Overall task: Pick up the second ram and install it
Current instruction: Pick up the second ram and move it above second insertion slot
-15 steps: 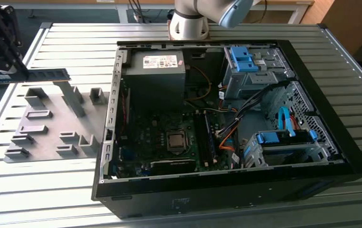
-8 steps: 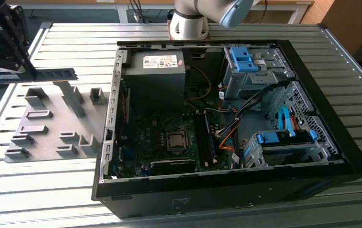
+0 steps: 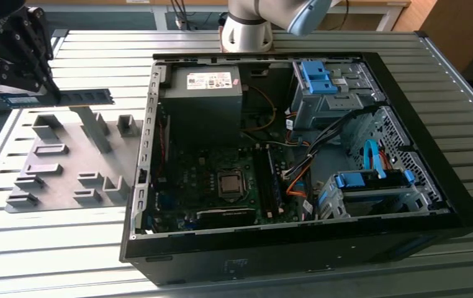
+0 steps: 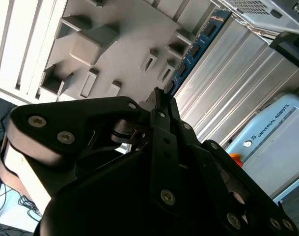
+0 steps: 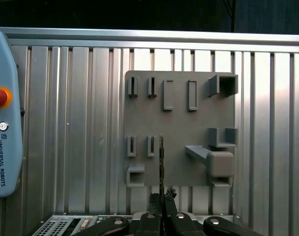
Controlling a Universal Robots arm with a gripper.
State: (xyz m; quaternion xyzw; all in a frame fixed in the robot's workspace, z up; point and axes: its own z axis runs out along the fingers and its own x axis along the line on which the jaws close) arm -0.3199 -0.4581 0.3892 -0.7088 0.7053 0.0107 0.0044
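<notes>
Robotics lab: slatted metal bench (image 3: 63, 251), opened computer case (image 3: 261, 256), teach pendant (image 5: 4, 98).

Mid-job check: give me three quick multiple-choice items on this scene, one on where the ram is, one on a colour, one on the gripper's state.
1. Where is the second ram?
A in a motherboard slot
B on the power supply
C above the grey holder plate

2. What colour are the drive brackets in the computer case?
A blue
B red
C yellow

3. The gripper is:
A open and empty
B shut on the second ram
C resting inside the case

Answers:
1 C, the stick hangs over the plate, outside the case.
2 A, the plastic is blue.
3 B, the first wrist view shows the stick clamped edge-on.
</notes>
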